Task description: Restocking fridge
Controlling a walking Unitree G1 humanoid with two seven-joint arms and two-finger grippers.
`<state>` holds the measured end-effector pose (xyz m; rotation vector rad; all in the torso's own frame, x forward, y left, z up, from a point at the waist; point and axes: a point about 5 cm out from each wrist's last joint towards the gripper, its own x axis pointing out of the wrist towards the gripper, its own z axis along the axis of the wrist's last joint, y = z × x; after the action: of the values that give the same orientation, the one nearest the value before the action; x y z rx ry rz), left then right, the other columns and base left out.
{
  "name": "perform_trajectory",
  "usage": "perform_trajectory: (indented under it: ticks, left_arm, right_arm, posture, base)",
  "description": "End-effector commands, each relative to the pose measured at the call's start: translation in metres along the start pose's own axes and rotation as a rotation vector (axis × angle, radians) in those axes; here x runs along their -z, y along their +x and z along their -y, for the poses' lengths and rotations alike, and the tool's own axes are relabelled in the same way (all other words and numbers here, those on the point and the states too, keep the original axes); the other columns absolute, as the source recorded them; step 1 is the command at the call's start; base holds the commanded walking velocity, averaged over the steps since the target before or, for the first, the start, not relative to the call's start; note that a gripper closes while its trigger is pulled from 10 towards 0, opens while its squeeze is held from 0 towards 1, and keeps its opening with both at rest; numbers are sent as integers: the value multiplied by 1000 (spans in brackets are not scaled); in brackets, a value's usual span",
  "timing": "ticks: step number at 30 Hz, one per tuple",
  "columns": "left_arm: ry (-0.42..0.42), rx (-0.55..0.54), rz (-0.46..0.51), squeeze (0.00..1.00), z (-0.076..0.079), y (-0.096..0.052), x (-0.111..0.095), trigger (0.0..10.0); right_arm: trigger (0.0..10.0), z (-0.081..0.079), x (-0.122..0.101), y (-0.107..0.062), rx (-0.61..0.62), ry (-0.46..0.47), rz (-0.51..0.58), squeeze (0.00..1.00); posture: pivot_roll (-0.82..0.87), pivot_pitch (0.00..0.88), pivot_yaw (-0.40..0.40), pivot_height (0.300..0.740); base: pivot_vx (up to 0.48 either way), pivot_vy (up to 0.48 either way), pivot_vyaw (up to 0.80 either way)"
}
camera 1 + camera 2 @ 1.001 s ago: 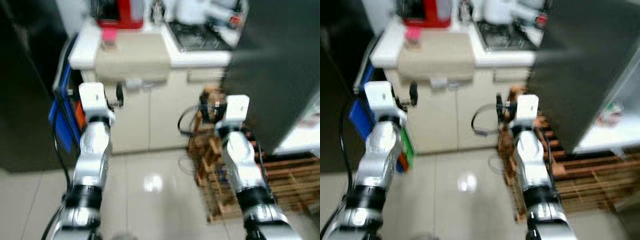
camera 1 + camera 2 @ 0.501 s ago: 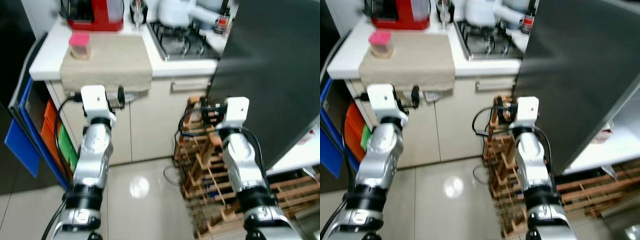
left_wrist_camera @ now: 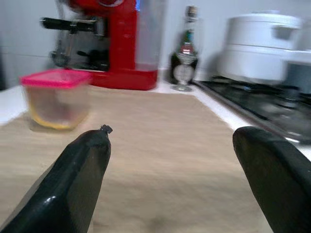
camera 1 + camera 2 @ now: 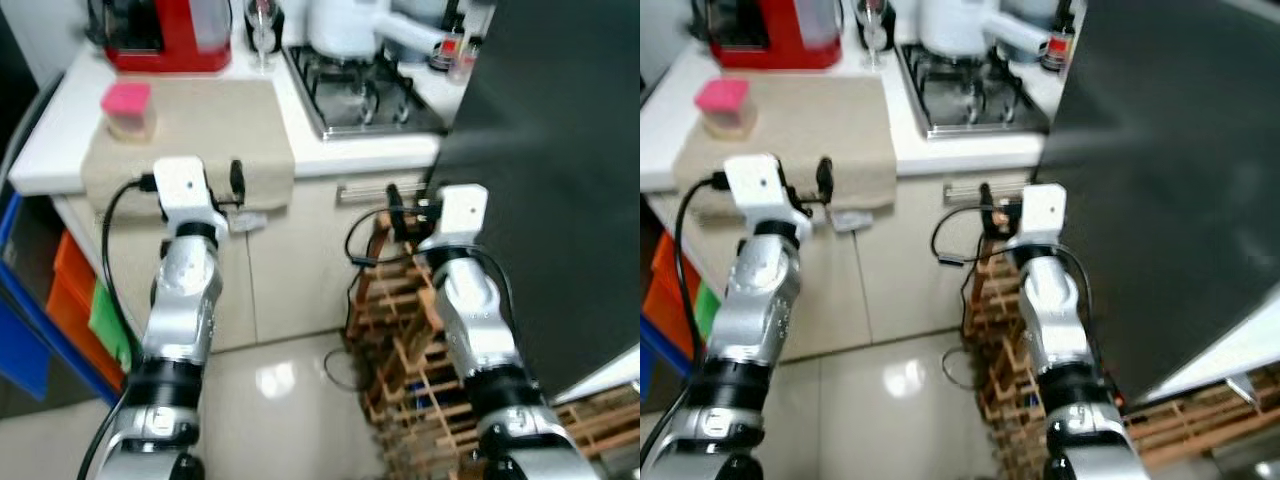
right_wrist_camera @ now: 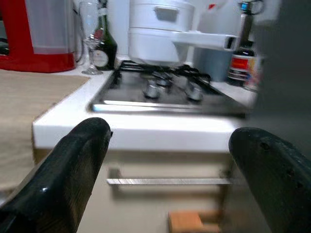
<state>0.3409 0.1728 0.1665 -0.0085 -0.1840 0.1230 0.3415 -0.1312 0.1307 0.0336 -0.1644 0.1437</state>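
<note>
As the robot has stepped closer, the white bench (image 4: 40,160) now sits right ahead; the pink-lidded clear plastic tub (image 3: 57,98) rests on its beige cloth (image 4: 215,125). Left tool (image 3: 177,165) and right tool (image 5: 167,160) gape, empty, so pickup looks next.

Red coffee machine (image 4: 165,35), pink-lidded tub (image 4: 128,108) on a beige cloth (image 4: 215,130) — white pot (image 4: 345,25), dark grey fridge door (image 4: 560,180).

One pink-lidded container (image 4: 127,108), one pot (image 4: 953,24).
</note>
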Motion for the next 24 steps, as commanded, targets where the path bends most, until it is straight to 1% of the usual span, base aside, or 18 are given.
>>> perform_trajectory:
  ticks: [1, 5, 7, 11, 12, 13, 17, 20, 24]
  left_arm:
    - [4, -47, 4, 1000, -11, 1, -4, 10000]
    - [-7, -48, 11, 1000, -13, 2, -6, 10000]
    - [-10, -39, 22, 1000, -11, 3, -9, 10000]
    - [-1, -40, 33, 1000, -10, 5, -12, 10000]
    - [6, -39, 43, 784, -10, 5, -14, 10000]
    - [12, -31, 55, 0, -7, 6, -16, 10000]
    - [10, -36, 75, 0, -5, 5, -21, 10000]
    - [17, -47, 86, 0, -5, 4, -29, 10000]
    - [23, -30, 106, 0, -2, 2, -35, 10000]
  right_arm:
    - [10000, -8, -6, 4, -27, 12, 18, 0]
    - [10000, -9, -6, 4, -30, 12, 17, 0]
    - [10000, -9, -6, 4, -33, 12, 18, 0]
    - [10000, -9, -6, 3, -35, 12, 17, 0]
    - [10000, -9, -6, 3, -34, 13, 17, 0]
    - [10000, -9, -6, 3, -34, 15, 17, 0]
    - [10000, -8, -9, 3, -39, 15, 22, 0]
    - [10000, -7, -17, 3, -36, 16, 53, 0]
    - [10000, -5, -20, 2, -35, 18, 56, 0]
  posture:
    - [-3, 0, -43, 740]
    - [0, 0, -49, 740]
    - [1, 0, -52, 740]
    - [-2, 0, -53, 740]
    - [-2, 0, -53, 740]
    - [-4, 0, -53, 740]
    - [-5, 0, -53, 740]
    - [-8, 0, -53, 740]
    - [-8, 0, -56, 740]
  base:
    - [416, 0, 0]
    - [419, 0, 0]
    - [369, 302, 0]
    - [0, 442, 0]
    - [0, 442, 0]
    - [0, 352, 0]
    - [0, 0, 0]
    - [0, 0, 700]
    - [0, 0, 677]
